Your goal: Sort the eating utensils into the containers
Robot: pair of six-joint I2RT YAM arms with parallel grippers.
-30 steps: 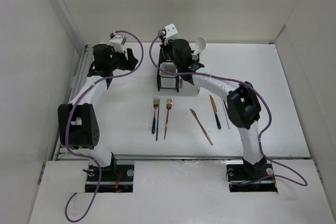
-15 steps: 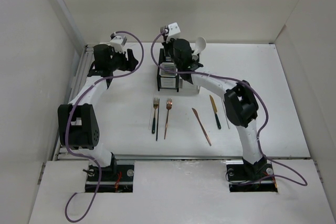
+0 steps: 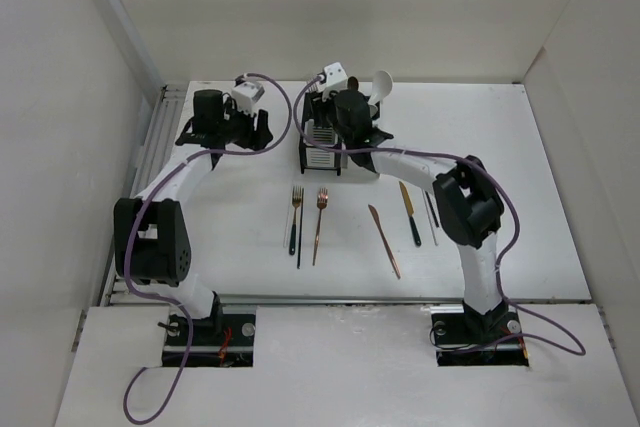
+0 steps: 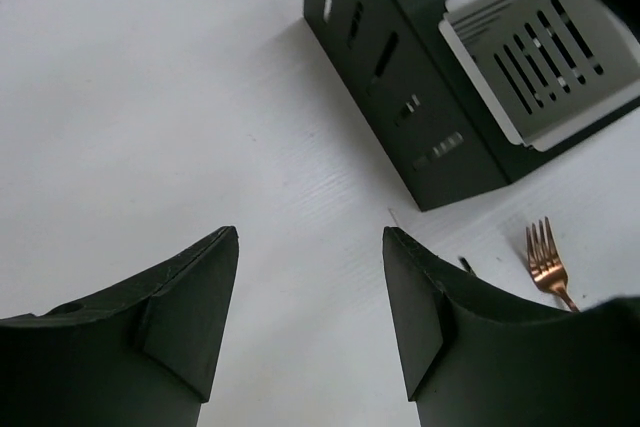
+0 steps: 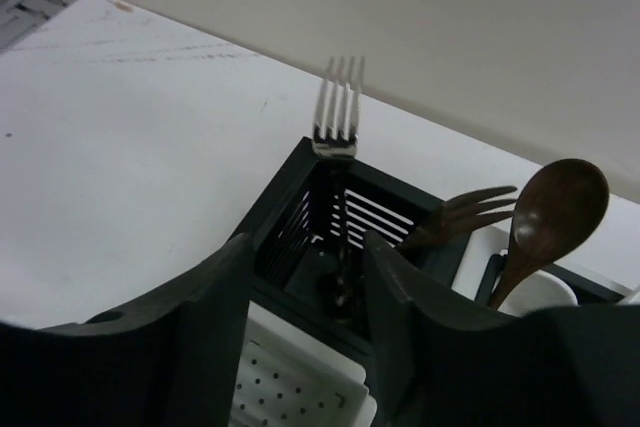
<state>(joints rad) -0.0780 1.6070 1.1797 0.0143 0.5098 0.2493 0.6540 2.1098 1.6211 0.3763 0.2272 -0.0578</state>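
Right claw hangs open over the black holder, gripping nothing. I see a silver fork standing upright in that holder, just ahead between my fingers, and a brown spoon further right. Left claw is spread wide and empty above the counter, with a copper fork lying off to its right.
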